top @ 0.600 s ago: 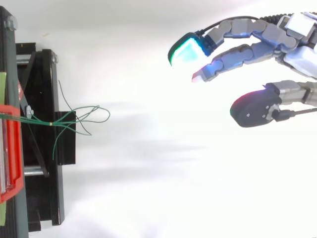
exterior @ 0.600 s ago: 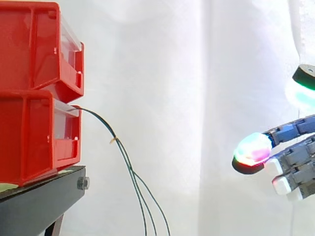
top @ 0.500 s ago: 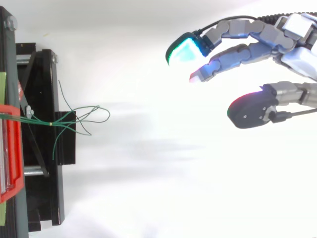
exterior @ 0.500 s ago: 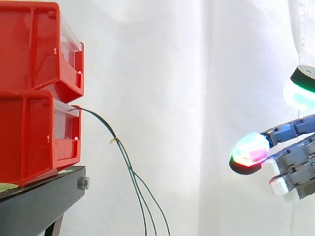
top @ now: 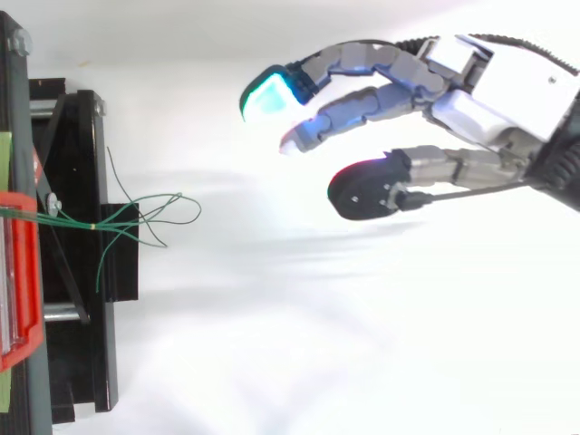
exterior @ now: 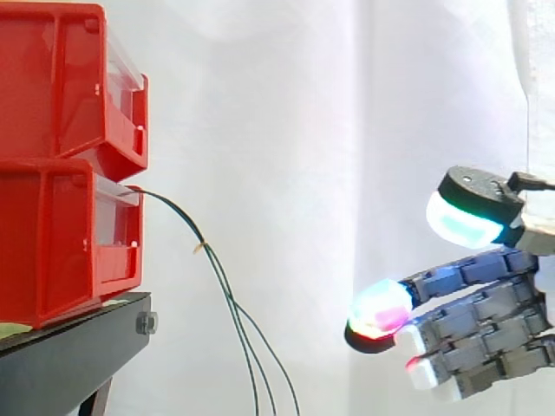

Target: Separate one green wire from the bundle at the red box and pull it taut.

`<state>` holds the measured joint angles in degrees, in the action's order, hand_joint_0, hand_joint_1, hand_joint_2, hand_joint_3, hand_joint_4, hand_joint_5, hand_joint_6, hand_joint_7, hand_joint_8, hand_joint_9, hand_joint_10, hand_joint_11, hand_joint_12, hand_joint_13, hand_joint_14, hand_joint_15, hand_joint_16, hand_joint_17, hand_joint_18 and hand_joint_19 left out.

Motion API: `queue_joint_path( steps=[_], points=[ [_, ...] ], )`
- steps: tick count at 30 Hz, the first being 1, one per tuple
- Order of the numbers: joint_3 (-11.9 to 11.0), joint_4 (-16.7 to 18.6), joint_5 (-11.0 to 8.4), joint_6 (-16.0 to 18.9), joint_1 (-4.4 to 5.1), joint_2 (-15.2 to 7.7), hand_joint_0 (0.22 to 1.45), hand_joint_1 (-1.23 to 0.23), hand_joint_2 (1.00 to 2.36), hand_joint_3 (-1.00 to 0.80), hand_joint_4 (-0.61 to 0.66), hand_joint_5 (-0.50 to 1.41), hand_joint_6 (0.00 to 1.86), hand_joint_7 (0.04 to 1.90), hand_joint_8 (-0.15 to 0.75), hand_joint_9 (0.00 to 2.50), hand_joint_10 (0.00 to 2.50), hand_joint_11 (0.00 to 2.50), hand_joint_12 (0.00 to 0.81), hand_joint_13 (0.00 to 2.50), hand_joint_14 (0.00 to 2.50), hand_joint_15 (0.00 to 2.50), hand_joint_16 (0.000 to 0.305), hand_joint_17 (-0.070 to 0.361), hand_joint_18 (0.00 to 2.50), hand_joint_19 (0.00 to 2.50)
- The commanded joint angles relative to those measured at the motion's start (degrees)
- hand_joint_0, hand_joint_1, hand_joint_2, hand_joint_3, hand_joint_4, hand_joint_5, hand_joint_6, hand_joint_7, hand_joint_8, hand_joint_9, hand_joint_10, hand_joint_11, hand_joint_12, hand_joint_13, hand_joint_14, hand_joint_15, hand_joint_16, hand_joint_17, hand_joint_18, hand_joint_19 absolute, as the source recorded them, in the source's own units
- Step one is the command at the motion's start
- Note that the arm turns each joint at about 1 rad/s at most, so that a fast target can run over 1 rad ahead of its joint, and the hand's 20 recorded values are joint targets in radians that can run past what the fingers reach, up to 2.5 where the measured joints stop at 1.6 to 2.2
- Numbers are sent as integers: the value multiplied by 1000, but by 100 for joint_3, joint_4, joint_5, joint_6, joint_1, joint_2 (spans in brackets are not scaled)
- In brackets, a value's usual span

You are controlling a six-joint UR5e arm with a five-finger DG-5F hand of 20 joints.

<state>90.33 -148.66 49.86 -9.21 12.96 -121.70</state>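
Note:
A bundle of thin green wires leaves the lower red box at its front lip, arcs right and hangs down, bound by a small tie. From above, the green wires fan out in loops just right of the black stand. My hand reaches in from the right, well clear of the wires. In the top view the hand has its fingers stretched leftward and the thumb apart below them. Its fingers are relaxed and hold nothing.
Another red box is stacked on the lower one, both on the black stand. A white curtain hangs behind. Open space lies between the hand and the wires.
The hand has moved left toward the wires and dropped lower in the side view. The wires hang as before.

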Motion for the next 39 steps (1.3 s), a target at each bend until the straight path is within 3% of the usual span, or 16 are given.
queue_joint_path(
  steps=[1, 7, 10, 15, 23, 31, 39],
  points=[
    [-147, -111, -20, -46, -39, -82, 502, -639, 1002, -477, 222, -155, 502, 756, 220, 833, 10, 300, 315, 722, 16, 427, 41, 93, 462, 501],
    [-147, 38, 6, -152, -91, -179, 503, -639, 1001, -480, 225, -153, 502, 761, 225, 840, 10, 295, 321, 729, 16, 427, 41, 93, 459, 499],
    [-156, 276, 6, -178, -127, -275, 503, -639, 1001, -480, 226, -153, 502, 761, 223, 845, 10, 296, 320, 731, 16, 432, 41, 93, 459, 501],
    [-253, 364, 6, -222, -162, -469, 503, -639, 1001, -475, 226, -152, 502, 762, 223, 846, 10, 301, 320, 736, 18, 434, 41, 93, 457, 500],
    [-288, 531, 15, -362, -162, -521, 503, -638, 1001, -478, 229, -151, 502, 767, 221, 854, 11, 314, 318, 745, 18, 447, 41, 93, 455, 512],
    [-393, 750, 15, -336, -171, -794, 503, -637, 1002, -480, 229, -150, 502, 767, 218, 866, 11, 323, 319, 763, 17, 453, 41, 93, 456, 511],
    [-789, 548, 50, -450, -188, -917, 503, -636, 1001, -479, 229, -150, 502, 765, 217, 876, 11, 324, 322, 781, 18, 478, 41, 92, 454, 517]
  ],
)
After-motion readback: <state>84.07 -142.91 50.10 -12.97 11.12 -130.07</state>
